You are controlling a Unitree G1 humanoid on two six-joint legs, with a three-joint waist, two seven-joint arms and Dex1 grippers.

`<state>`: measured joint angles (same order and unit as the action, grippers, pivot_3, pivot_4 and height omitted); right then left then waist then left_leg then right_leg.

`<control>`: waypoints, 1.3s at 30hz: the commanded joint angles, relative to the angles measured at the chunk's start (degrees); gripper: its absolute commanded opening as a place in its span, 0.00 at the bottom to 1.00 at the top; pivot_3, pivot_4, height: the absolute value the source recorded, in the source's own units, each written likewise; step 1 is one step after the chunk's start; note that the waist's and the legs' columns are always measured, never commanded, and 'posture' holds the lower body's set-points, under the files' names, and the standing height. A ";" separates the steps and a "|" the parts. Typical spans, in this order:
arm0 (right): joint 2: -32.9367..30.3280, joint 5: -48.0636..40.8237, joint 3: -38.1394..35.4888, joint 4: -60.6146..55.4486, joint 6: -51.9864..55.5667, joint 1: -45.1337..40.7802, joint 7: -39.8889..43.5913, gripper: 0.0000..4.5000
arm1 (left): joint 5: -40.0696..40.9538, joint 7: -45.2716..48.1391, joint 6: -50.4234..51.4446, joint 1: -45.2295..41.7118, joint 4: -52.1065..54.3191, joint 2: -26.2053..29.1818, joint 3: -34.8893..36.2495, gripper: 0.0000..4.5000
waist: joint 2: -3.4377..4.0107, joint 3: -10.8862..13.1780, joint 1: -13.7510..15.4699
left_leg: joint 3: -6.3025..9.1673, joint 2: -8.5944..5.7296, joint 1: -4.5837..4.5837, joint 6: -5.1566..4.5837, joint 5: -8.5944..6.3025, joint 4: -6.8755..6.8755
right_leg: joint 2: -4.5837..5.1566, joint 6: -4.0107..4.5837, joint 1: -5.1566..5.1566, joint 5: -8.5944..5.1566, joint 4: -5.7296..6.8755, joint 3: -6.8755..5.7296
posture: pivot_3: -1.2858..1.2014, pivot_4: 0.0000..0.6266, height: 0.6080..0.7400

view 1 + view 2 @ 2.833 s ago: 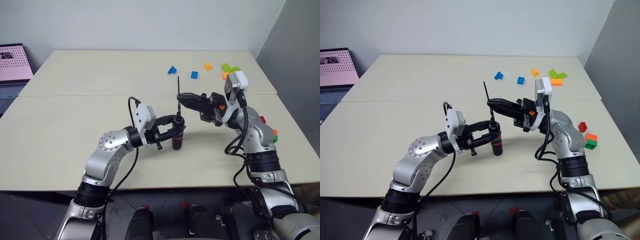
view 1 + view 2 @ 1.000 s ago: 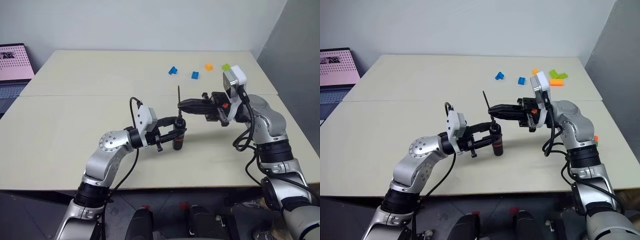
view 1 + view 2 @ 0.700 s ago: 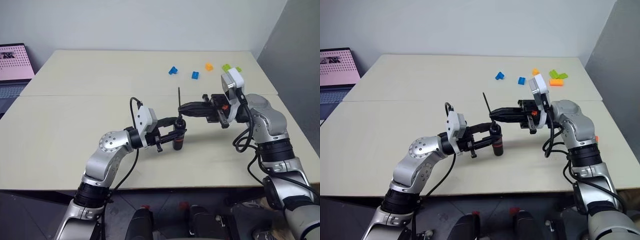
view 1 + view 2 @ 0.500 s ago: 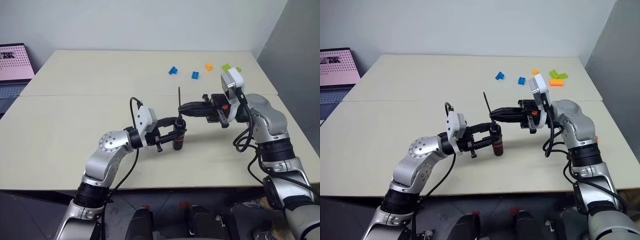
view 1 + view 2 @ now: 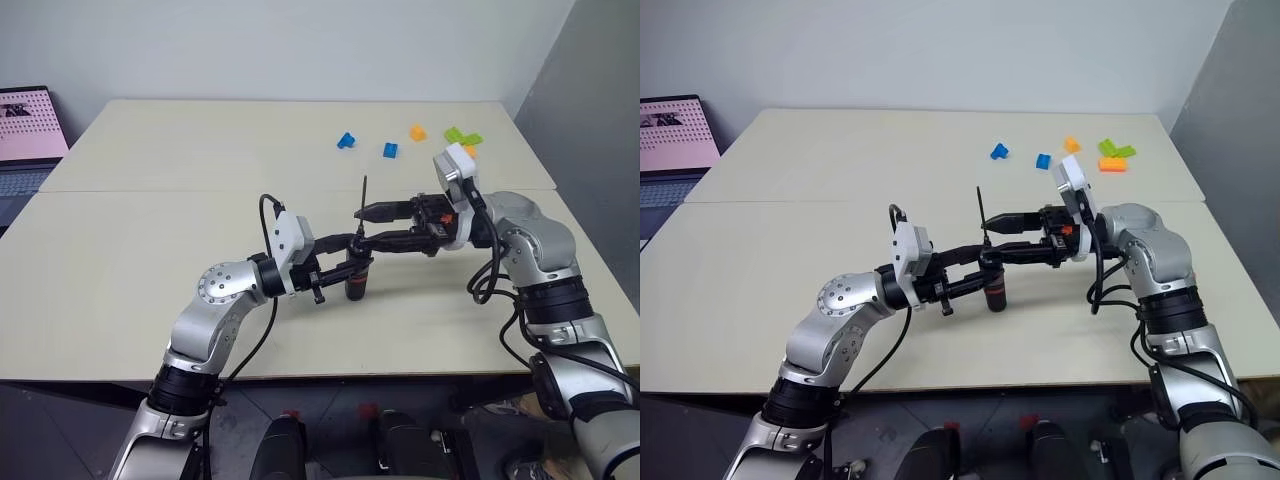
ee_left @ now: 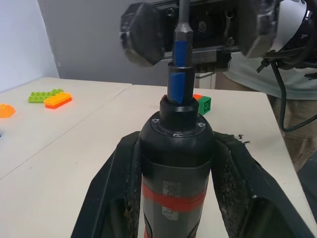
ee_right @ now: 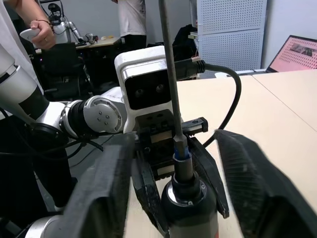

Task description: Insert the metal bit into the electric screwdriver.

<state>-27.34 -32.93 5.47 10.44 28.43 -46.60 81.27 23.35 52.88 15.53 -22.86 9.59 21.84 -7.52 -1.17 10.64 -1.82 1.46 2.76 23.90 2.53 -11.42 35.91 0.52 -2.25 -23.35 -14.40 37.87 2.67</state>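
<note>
The electric screwdriver (image 5: pixel 356 277), black with a red band, stands upright just above the table with my left gripper (image 5: pixel 355 262) shut on its body. The thin metal bit (image 5: pixel 362 205) rises straight out of its top end; a blue band on the bit (image 6: pixel 181 52) sits at the socket. My right gripper (image 5: pixel 362 228) points level toward the bit and is open. Its fingers (image 6: pixel 143 32) stand either side of the bit without touching it. The right wrist view has the bit (image 7: pixel 168 74) upright in the screwdriver (image 7: pixel 190 203), between that gripper's spread fingers (image 7: pixel 104 198).
Several coloured toy blocks lie at the back right of the table: blue ones (image 5: pixel 346 140), an orange one (image 5: pixel 416 132) and a green one (image 5: pixel 460 136). A laptop (image 5: pixel 25 130) sits at the far left. People (image 7: pixel 133 20) stand in the background of the right wrist view.
My right gripper has opened and let go of the metal bit, which stays standing in the screwdriver. My left gripper and the screwdriver have not moved.
</note>
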 commanded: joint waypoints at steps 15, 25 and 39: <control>-7.94 -1.69 -10.38 -10.65 -1.47 7.64 -5.50 1.00 | -2.20 -3.31 -0.30 -0.11 0.54 -1.55 -1.42 0.36 | 0.00 0.00 0.03 | 0.01 0.00 0.00 0.00 0.00 -0.01 | 0.00 0.01 0.00 -0.01 -0.03 0.00 | 0.52 0.24 1.00; -10.46 -0.45 -14.56 -21.18 -0.92 15.93 -15.64 1.00 | -8.50 -11.20 -2.93 -1.04 1.79 -3.52 -1.88 0.36 | -0.03 0.02 0.00 | -0.01 -0.02 0.02 0.00 0.00 0.02 | 0.02 0.01 0.02 -0.01 -0.09 0.02 | 0.52 0.24 1.00; -26.24 3.65 -19.87 -37.85 2.34 28.70 -20.85 1.00 | -34.16 -9.21 -12.66 -17.82 -12.51 10.83 -12.07 0.36 | -0.15 0.09 0.48 | -0.06 -0.04 0.17 0.01 0.00 -0.08 | 0.04 0.02 -0.09 -0.03 -0.24 0.04 | 0.52 0.24 1.00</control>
<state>-50.96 -28.46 -12.26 -23.09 30.02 -19.83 59.33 -7.47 39.90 7.36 -36.31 0.38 31.24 -16.70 -1.32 10.73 -1.34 1.44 2.72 24.12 2.54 -11.42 35.83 0.57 -2.24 -23.45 -14.43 37.59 2.67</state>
